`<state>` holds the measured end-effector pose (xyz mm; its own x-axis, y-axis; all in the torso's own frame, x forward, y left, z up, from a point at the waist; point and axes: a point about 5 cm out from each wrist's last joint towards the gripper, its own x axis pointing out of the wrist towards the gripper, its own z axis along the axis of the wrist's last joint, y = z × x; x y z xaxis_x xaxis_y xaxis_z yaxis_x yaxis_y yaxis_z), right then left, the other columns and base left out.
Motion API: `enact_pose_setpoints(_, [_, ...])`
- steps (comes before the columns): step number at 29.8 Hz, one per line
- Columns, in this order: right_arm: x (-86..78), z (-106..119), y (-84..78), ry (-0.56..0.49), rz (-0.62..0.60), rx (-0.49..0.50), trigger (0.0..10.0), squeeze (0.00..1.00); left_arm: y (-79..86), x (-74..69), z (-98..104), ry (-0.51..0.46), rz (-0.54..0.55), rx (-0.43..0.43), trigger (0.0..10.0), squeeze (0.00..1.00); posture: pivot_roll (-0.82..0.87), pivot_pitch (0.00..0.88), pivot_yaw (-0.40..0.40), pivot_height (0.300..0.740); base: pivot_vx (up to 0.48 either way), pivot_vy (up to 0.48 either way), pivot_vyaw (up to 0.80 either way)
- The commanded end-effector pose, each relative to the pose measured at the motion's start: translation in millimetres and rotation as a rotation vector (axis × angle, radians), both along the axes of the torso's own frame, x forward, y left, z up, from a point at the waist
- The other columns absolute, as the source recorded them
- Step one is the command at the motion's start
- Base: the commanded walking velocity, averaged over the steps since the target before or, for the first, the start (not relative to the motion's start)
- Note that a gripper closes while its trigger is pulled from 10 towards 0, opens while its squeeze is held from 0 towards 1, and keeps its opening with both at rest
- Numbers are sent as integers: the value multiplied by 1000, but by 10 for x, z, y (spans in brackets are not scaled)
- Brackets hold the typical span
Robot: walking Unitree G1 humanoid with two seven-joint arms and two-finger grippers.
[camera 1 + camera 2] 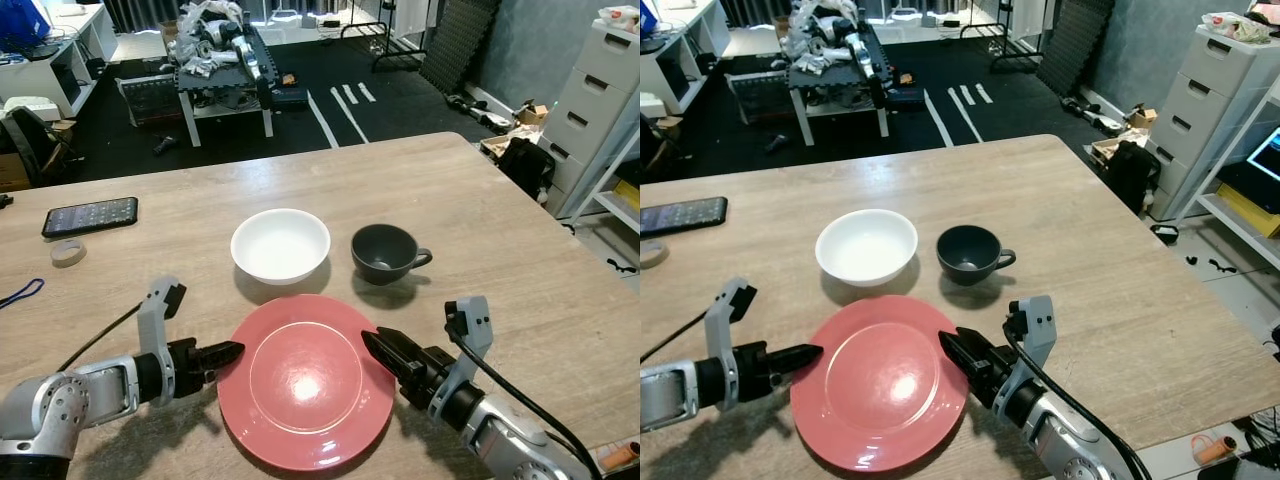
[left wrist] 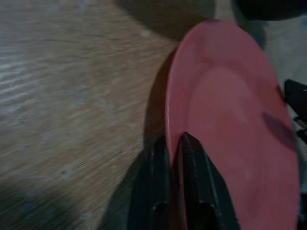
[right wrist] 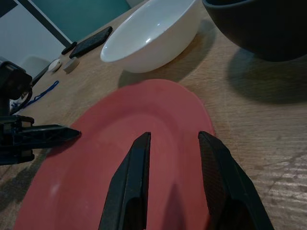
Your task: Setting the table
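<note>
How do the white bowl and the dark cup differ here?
The white bowl is wider and shallower; the dark cup is narrower and deeper. The bowl is glossy white, the cup dark grey. The cup has a side handle, the bowl none. Both stand upright beyond the red plate.

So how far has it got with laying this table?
Already out on the wooden table: a round red plate, with a white bowl and a dark grey cup behind it. In hand: the left end effector and right end effector sit at the plate's opposite edges. Left: no cutlery is visible.
</note>
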<state>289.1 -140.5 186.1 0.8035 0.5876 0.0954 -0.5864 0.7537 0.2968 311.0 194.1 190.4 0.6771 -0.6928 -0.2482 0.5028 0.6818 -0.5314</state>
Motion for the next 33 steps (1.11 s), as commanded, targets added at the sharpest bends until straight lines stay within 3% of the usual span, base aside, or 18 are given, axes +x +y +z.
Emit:
enact_pose_setpoints(1, [-28, -36, 24, 17, 10, -1, 10000, 0, -21, -15, -72, 38, -15, 0, 0, 0, 38, 247, 154, 740, 0, 0, 0])
enact_pose_setpoints(2, [-31, -45, 32, 21, 17, -5, 10000, 0, -46, -8, -69, 37, -26, -13, 0, 0, 36, 245, 153, 740, 0, 0, 0])
enact_pose_setpoints(3, [-39, -60, 39, 28, 28, -10, 10000, 0, -81, 1, -55, 37, -37, -33, 3882, 0, 34, 245, 151, 740, 0, 0, 0])
enact_pose_setpoints(4, [-44, -70, 44, 34, 36, -13, 10000, 0, -103, 6, -44, 37, -45, -47, 6353, 0, 34, 245, 151, 740, 0, 0, 0])
enact_pose_setpoints(5, [-44, -70, 44, 34, 36, -13, 10000, 0, -103, 6, -44, 37, -45, -47, 6353, 0, 34, 245, 151, 740, 0, 0, 0])
enact_pose_setpoints(6, [-62, -89, 50, 47, 61, -18, 10000, 0, -133, 11, -33, 35, -54, -60, 7451, 0, 36, 246, 148, 740, 0, 0, 0])
enact_pose_setpoints(7, [-86, -107, 57, 60, 94, -17, 10000, 0, -166, 17, -26, 33, -62, -71, 7529, 0, 35, 246, 146, 740, 0, 0, 0])
enact_pose_setpoints(8, [-117, -115, 68, 70, 130, -6, 10000, 0, -197, 30, -21, 31, -66, -81, 8275, 0, 35, 246, 146, 740, 0, 0, 0])
enact_pose_setpoints(10, [-138, -119, 76, 77, 153, 3, 10000, 0, -217, 39, -19, 31, -67, -88, 8275, 0, 35, 246, 146, 740, 0, 0, 0])
enact_pose_setpoints(11, [-161, -113, 86, 78, 178, 14, 10000, 0, -234, 51, -17, 30, -66, -93, 6392, 0, 33, 245, 145, 740, 0, 0, 0])
enact_pose_setpoints(12, [-179, -104, 93, 78, 194, 25, 10000, 0, -246, 62, -15, 27, -64, -100, 3216, 0, 31, 245, 145, 740, 0, 0, 0])
enact_pose_setpoints(13, [-179, -104, 93, 78, 194, 25, 10000, 0, -246, 62, -15, 27, -64, -100, 3216, 0, 31, 245, 145, 740, 0, 0, 0])
enact_pose_setpoints(14, [-188, -95, 93, 77, 200, 36, 10000, 0, -254, 74, -8, 22, -57, -110, 0, 0, 31, 245, 145, 740, 0, 0, 0])
enact_pose_setpoints(17, [-186, -82, 76, 73, 189, 52, 10000, 0, -255, 95, 14, 9, -40, -126, 0, 0, 30, 244, 148, 740, 0, 0, 0])
enact_pose_setpoints(24, [38, 44, -261, 37, -43, 157, 10000, 0, -202, 69, 51, -12, -6, -138, 0, 0, 37, 241, 143, 740, 0, 0, 0])
enact_pose_setpoints(28, [118, 41, -422, 31, -135, 115, 10000, 0, -194, 2, 26, -12, -13, -136, 0, 0, 41, 240, 137, 740, 0, 0, 0])
enact_pose_setpoints(33, [84, -73, -428, 71, -84, 20, 10000, 0, -177, -19, 1, -8, -10, -132, 0, 0, 44, 238, 131, 740, 0, 0, 0])
